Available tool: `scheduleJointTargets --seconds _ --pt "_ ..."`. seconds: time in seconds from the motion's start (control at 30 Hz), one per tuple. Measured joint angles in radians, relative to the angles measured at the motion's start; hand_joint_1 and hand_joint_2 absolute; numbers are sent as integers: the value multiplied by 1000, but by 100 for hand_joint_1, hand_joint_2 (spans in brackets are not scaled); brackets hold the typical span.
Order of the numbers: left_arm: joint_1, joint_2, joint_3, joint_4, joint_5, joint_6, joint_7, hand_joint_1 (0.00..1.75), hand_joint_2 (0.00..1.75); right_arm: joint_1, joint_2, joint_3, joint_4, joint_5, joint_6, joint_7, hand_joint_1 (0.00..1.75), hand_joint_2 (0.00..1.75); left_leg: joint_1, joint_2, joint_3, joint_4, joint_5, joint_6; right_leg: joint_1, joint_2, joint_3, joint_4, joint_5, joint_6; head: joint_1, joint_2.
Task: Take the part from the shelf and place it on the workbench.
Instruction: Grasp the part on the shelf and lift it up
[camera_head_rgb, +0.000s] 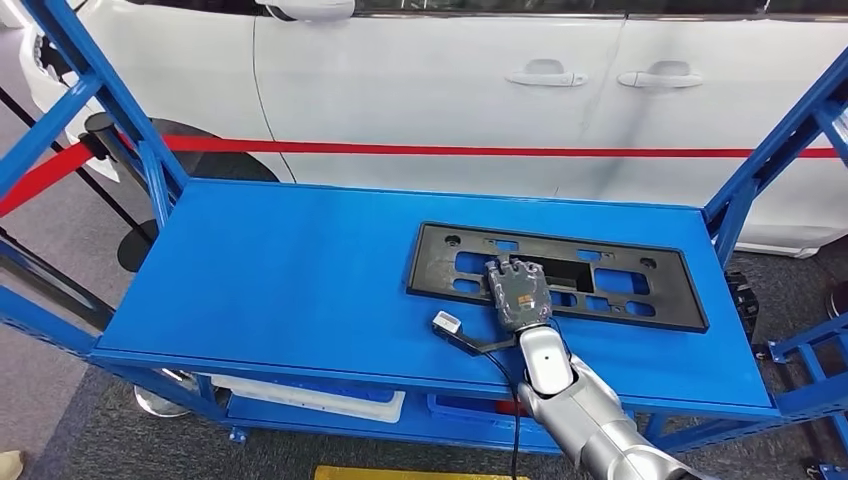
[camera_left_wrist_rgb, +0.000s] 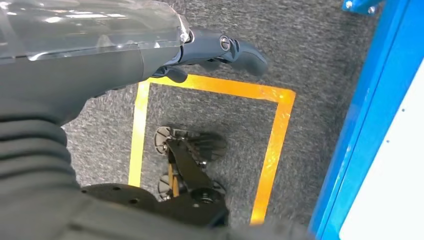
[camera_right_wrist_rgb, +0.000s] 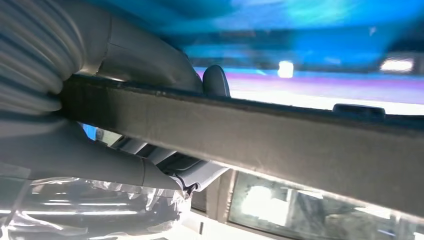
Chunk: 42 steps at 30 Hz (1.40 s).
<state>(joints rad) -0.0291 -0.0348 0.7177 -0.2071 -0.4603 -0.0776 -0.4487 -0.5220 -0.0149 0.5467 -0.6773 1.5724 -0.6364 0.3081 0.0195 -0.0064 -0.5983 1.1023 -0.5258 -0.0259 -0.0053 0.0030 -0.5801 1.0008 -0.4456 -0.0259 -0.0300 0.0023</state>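
Note:
A flat black plate-frame part (camera_head_rgb: 668, 290) with several cut-outs lies on the right half of the blue shelf top (camera_head_rgb: 290, 280). My right hand (camera_head_rgb: 518, 292) lies over the part's near edge, fingers on top. In the right wrist view the part's edge (camera_right_wrist_rgb: 280, 135) runs between the thumb (camera_right_wrist_rgb: 216, 80) and the fingers (camera_right_wrist_rgb: 150, 172), so the hand grips it. My left hand (camera_left_wrist_rgb: 215, 50) hangs low over the grey floor, fingers apart and holding nothing.
Blue uprights (camera_head_rgb: 150, 150) (camera_head_rgb: 760, 170) stand at both ends of the shelf. A white car (camera_head_rgb: 450, 80) with a red barrier band (camera_head_rgb: 450, 150) is close behind. A white tray (camera_head_rgb: 310, 400) sits on the lower level. Yellow tape (camera_left_wrist_rgb: 272, 140) marks the floor.

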Motion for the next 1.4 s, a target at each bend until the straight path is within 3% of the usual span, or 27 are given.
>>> scheduleJointTargets --seconds 0.07,0.1,0.13,0.17,0.23,0.3,0.4,0.47,0.57,0.6,0.63,0.67,0.73,0.8,0.87,0.97,1.03,1.1,1.13,1.17,1.2,1.3,1.33,1.4 --pt "1 0 3 0 0 4 3 0 175 2 2 -7 0 0 -2 -14 175 175 0 0 -64 135 -59 -3 3 -1 0 0 -1 -6 0 0" --pt "2 1 5 0 1 7 6 0 175 4 3 -13 0 -4 -6 -29 175 175 0 0 -87 182 -71 -4 5 -1 0 1 -1 -6 0 0" --pt "2 1 8 0 4 7 12 0 175 7 5 -23 -1 -13 -13 -55 175 175 0 0 -93 192 -63 -3 6 0 0 2 -1 -7 0 0" --pt "3 2 13 0 8 5 17 0 175 10 9 -34 -5 -32 -20 -93 175 175 0 0 -80 161 -36 -2 7 0 1 3 -2 -7 0 0" --pt "3 5 25 0 19 -9 30 0 175 20 17 -63 -28 -115 -35 -221 175 175 -1 1 -17 27 33 6 10 3 2 7 -5 -5 0 0" --pt "2 9 39 0 29 -28 34 0 175 37 24 -87 -86 -278 -45 -419 175 175 -4 0 27 -70 62 13 14 7 -1 14 -8 1 0 0" --pt "3 11 62 0 41 -50 14 0 175 69 29 -101 -222 -547 -34 -700 175 175 -4 1 37 -92 65 22 15 10 -2 15 -9 15 1 0" --pt "3 12 73 0 44 -55 5 0 175 84 30 -104 -306 -627 -14 -758 175 175 2 3 41 -100 71 33 13 8 -13 47 -36 27 2 0" --pt "3 12 85 0 44 -58 0 0 175 108 30 -109 -382 -652 1 -766 175 175 4 4 40 -104 75 41 4 5 -93 223 -130 44 4 0" --pt "4 13 88 0 44 -60 -2 0 175 119 29 -109 -399 -669 6 -780 175 175 4 4 39 -104 75 41 0 4 -118 277 -147 47 5 0" --pt "4 13 90 0 44 -62 -6 0 175 129 29 -110 -418 -709 17 -810 175 175 4 3 39 -103 74 41 -3 3 -130 299 -146 50 5 0" --pt "5 13 93 0 44 -64 -12 0 175 136 28 -110 -440 -773 37 -852 175 175 4 3 39 -102 74 40 -6 2 -121 280 -125 51 5 0" --pt "4 12 99 0 43 -70 -28 0 175 145 27 -110 -514 -965 111 -944 175 175 5 3 42 -98 70 34 -10 1 -61 153 -55 51 5 0" --pt "0 13 106 0 41 -74 -41 0 175 148 23 -101 -623 -1183 226 -994 175 175 2 4 42 -94 65 24 -7 1 -10 45 -17 44 5 0" --pt "-5 14 113 0 40 -74 -51 0 175 162 17 -87 -746 -1397 375 -1004 175 175 0 4 40 -94 64 12 -2 1 -2 22 -18 33 4 0" --pt "-7 15 124 0 36 -63 -56 0 175 192 15 -81 -928 -1741 703 -998 175 175 2 3 34 -80 48 -5 -4 -2 -4 17 -11 12 3 0" --pt "-8 15 129 0 32 -59 -57 0 175 198 16 -81 -1004 -1942 906 -971 175 175 3 4 0 7 -13 -11 -5 -6 -5 13 -5 2 2 0" --pt "-9 14 134 0 29 -57 -60 0 175 201 16 -81 -1037 -2082 1035 -923 175 175 3 4 -56 146 -81 -13 -1 -7 -10 15 -4 -2 2 0" --pt "-9 14 137 0 27 -54 -61 0 175 202 15 -81 -1042 -2124 1082 -898 175 175 2 4 -73 191 -94 -13 2 -7 -13 17 -3 -3 2 0" --pt "-8 14 140 0 25 -49 -61 0 175 202 14 -81 -1045 -2152 1126 -873 175 175 2 4 -75 199 -88 -11 4 -7 -16 20 -3 -4 2 0" --pt "-8 14 142 0 22 -45 -59 0 175 202 13 -81 -1045 -2160 1163 -850 175 175 1 4 -55 165 -64 -7 6 -6 -19 23 -2 -5 2 0" --pt "-14 16 148 0 13 -34 -51 0 175 197 9 -68 -1039 -2135 1238 -796 175 175 -6 4 50 -35 17 12 13 -4 -23 30 0 -1 3 0" --pt "-16 16 150 -1 10 -32 -48 0 175 194 7 -59 -1037 -2121 1248 -785 175 175 -9 3 67 -71 27 17 13 -5 -26 32 2 3 3 0" --pt "-20 16 154 -1 7 -28 -42 0 175 189 5 -40 -1037 -2095 1253 -770 175 175 -13 2 68 -85 35 23 11 -6 -30 32 10 14 4 0"
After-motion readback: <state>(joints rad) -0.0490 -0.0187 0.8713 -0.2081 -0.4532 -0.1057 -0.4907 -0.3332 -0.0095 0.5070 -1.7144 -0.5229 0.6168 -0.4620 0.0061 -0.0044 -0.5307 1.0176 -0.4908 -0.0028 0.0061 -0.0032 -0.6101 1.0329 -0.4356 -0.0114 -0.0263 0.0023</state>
